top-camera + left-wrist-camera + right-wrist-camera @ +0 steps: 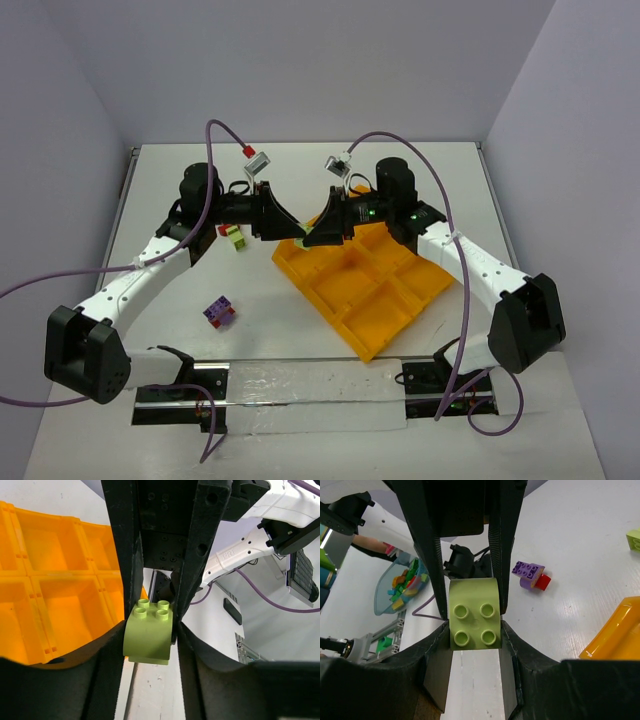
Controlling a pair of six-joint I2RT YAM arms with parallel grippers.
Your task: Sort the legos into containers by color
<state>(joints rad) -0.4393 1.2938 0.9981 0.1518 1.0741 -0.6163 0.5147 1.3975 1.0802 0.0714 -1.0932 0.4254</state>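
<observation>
Lego [474, 614]: glossy yellow-green plastic, four round studs.

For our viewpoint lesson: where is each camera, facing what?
Top external: overhead behind left arm, right arm; looks down on white table.
Left wrist: behind left gripper closing on a yellow-green plastic brick; beyond, orange-yellow plastic tray.
Right wrist: behind right gripper holding yellow-green brick; beyond, purple-red brick clump.
Shared with top: tray, clump.

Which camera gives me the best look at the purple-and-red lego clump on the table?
Right wrist: the purple-and-red clump is large there, with the purple studs clearly visible. Top external shows it small but unobstructed. Left wrist doesn't show it.
</observation>
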